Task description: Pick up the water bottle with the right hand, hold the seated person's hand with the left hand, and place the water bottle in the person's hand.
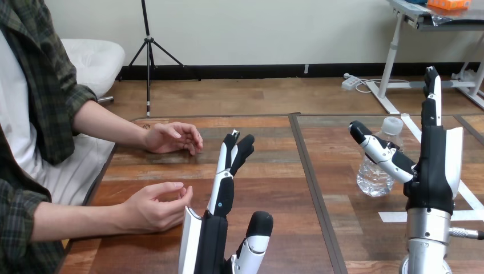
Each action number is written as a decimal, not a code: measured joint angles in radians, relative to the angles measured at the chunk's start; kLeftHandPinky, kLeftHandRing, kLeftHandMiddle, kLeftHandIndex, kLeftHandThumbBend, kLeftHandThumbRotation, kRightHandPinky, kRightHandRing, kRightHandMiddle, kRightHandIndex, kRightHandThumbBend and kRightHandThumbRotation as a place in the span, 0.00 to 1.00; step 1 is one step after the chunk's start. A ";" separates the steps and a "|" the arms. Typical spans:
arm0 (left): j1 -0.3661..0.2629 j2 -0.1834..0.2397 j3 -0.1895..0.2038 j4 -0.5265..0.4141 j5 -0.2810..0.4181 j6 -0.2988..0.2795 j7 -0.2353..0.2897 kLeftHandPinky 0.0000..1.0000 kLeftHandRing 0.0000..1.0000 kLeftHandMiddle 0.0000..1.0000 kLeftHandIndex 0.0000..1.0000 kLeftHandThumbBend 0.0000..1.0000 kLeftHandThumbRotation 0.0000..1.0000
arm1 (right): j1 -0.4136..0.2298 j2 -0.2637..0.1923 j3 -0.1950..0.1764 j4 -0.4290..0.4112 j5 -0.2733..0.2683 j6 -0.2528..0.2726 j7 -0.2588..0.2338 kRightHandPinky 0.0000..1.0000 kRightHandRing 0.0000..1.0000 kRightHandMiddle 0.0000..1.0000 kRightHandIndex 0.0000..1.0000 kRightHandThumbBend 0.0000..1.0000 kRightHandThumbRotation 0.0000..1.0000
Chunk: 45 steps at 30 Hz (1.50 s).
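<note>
The clear plastic water bottle with a white cap [374,178] is found standing upright on the brown wooden table [274,188], right of the dark seam that runs across the tabletop.

The right hand [434,171] is raised just beside the bottle with its fingers held straight and upright. Its thumb is spread out across the front of the bottle's upper part. Contact between thumb and bottle cannot be confirmed, and nothing is gripped.

The left hand [212,237] is held open, with its fingers straight and pointing forward over the table, and nothing is held.

The person's nearer hand [154,205] is observed loosely curled just left of the left hand, apart from it. The person's farther hand [171,138] is rested on the table beyond.
</note>
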 measured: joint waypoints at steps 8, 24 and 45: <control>0.000 0.000 0.000 0.000 0.000 0.000 0.000 0.90 0.91 0.93 1.00 0.41 1.00 | 0.000 0.000 0.003 0.000 0.000 0.000 0.000 1.00 1.00 1.00 1.00 0.90 0.48; 0.000 0.000 0.000 0.000 0.000 0.000 0.000 0.90 0.91 0.93 0.99 0.42 1.00 | 0.000 0.000 0.004 0.000 0.000 0.001 0.000 1.00 1.00 1.00 1.00 0.90 0.48; 0.000 0.000 0.000 0.000 0.000 0.000 0.000 0.90 0.91 0.93 0.99 0.42 1.00 | 0.000 0.000 0.004 0.000 0.000 0.001 0.000 1.00 1.00 1.00 1.00 0.90 0.48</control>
